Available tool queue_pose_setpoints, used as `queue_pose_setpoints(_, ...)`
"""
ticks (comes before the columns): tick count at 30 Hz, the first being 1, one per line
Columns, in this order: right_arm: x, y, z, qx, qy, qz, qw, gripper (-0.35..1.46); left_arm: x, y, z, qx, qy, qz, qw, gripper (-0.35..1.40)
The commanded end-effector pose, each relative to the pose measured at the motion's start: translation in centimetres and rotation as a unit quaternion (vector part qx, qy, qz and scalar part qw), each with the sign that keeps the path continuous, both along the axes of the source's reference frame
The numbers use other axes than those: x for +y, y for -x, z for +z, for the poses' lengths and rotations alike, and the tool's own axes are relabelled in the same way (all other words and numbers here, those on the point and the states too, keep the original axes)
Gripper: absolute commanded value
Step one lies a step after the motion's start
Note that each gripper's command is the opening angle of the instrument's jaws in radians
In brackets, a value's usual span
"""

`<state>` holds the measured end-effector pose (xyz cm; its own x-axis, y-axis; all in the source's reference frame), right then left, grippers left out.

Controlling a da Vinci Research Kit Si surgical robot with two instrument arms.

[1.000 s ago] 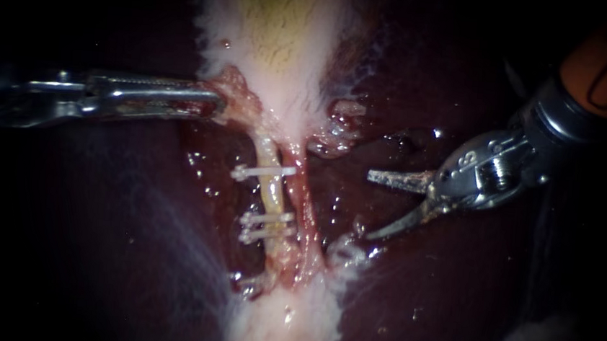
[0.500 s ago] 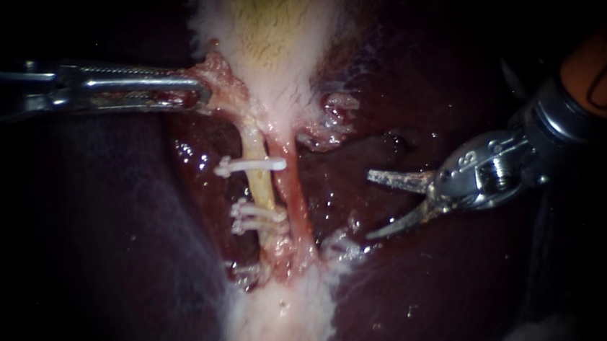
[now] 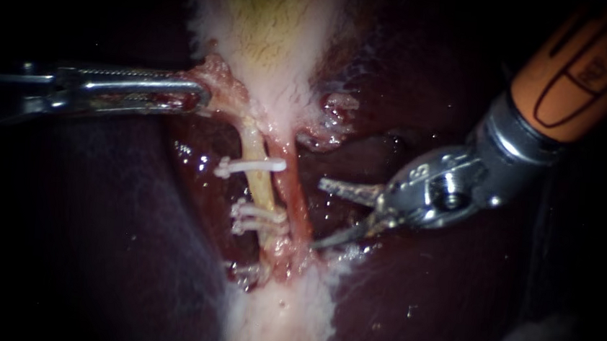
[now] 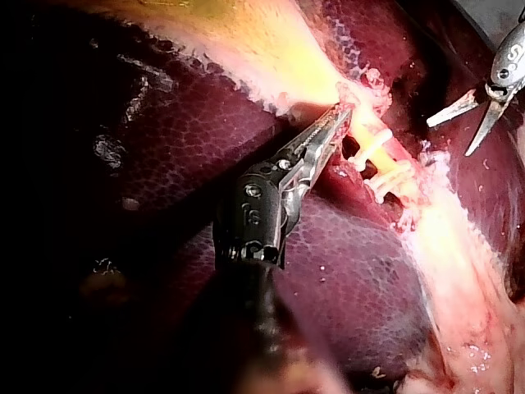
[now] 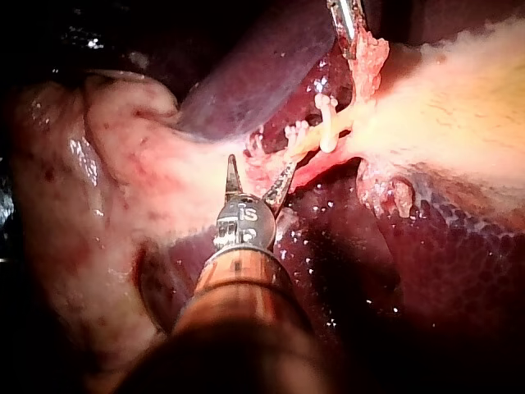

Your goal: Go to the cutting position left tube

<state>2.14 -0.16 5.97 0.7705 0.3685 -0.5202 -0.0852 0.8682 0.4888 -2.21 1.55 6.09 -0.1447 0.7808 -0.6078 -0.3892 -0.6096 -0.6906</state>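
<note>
Two tubes run side by side below the gallbladder (image 3: 278,38): the yellowish left tube (image 3: 258,181) and the reddish right tube (image 3: 293,191). The left tube carries one white clip (image 3: 249,165) and, lower down, a pair of clips (image 3: 256,219). My left instrument (image 3: 201,96) is shut on the tissue at the gallbladder's lower end and holds it out to the left; in its wrist view the jaws (image 4: 338,125) lie beside the clips. My right instrument (image 3: 320,215) has its blades open just right of the right tube, level with the lower clips (image 5: 295,131).
Dark liver (image 3: 423,303) surrounds the tubes on both sides. A pale fatty band (image 3: 284,321) continues below them. Frayed tissue (image 3: 333,115) sits above the right instrument's blades. The right instrument's orange shaft (image 3: 579,69) fills the upper right.
My right instrument has moved left, its open blades now close beside the right tube. A second ago my left instrument drew the gripped tissue slightly up and left; it has held still since.
</note>
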Motion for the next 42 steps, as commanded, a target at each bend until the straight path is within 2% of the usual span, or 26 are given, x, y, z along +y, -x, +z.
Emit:
queue_pose_setpoints(1, -0.01, -0.03, 0.03, 0.000, 0.000, -0.002, 1.0000, 1.45, 0.00, 0.00, -0.01, -0.001, 0.000, -0.001, 1.0000, -0.35)
queue_pose_setpoints(13, -0.05, -0.19, 0.28, 0.004, -0.015, -0.006, 0.9999, 1.43, -0.01, -0.01, -0.04, -0.003, 0.001, -0.001, 1.0000, -0.35)
queue_pose_setpoints(29, 0.03, -0.23, 0.63, 0.002, -0.020, -0.002, 0.9998, 1.43, -0.01, -0.03, -0.05, -0.003, 0.001, 0.000, 1.0000, -0.35)
queue_pose_setpoints(35, 0.03, -0.25, 0.76, 0.004, -0.021, -0.006, 0.9997, 1.43, -0.01, -0.03, -0.05, -0.003, 0.001, 0.000, 1.0000, -0.35)
queue_pose_setpoints(42, 0.10, -0.29, 0.87, 0.005, -0.025, -0.009, 0.9996, 1.43, -0.01, -0.03, -0.05, -0.004, 0.001, 0.000, 1.0000, -0.35)
